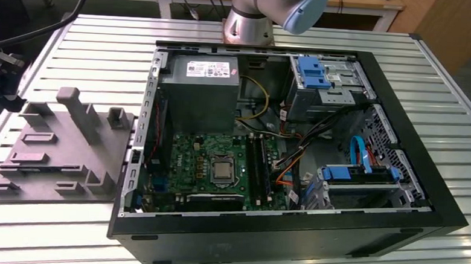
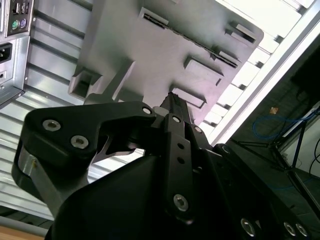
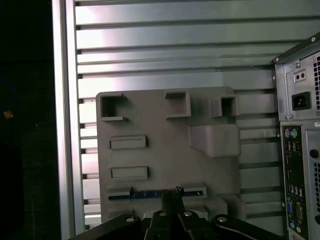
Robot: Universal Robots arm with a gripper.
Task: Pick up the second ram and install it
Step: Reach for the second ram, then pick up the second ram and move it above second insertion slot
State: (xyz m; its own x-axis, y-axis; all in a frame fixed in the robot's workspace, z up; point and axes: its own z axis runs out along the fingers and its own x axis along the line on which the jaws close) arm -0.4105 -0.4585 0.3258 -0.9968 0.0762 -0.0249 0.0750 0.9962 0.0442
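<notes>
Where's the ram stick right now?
The ram stick sits in a slot of the grey holder, on the exterior view's left of the computer case.

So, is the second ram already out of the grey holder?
No, in the first wrist view the second ram lies as a dark-blue strip in a slot of the grey holder.

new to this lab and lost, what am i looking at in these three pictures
This is one robot arm working beside an open computer case that lies on a slatted metal table. The exterior view sees that from a camera off the arm. Both wrist views come from cameras riding on the arm, looking past its gripper at a grey holder tray. A dark-blue ram stick sits in one slot of the tray, with the gripper's tip well clear of it. The gripper does not hold the stick.
</notes>
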